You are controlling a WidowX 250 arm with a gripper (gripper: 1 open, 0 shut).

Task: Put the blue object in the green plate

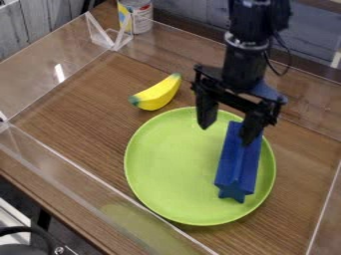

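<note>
The blue object [238, 165], a long dark-blue bar with a ridge, lies on the right half of the green plate [167, 164], running from far to near. My gripper [234, 119] points straight down over the bar's far end, open, with one finger [206, 111] to the left of the bar and the other over the bar itself. Nothing is held between the fingers. The bar's far tip is partly hidden behind the fingers.
A yellow banana [156, 93] lies on the wooden table left of the plate's far edge. Clear plastic walls [54, 70] border the table on the left and front. A can [134, 15] stands at the back left.
</note>
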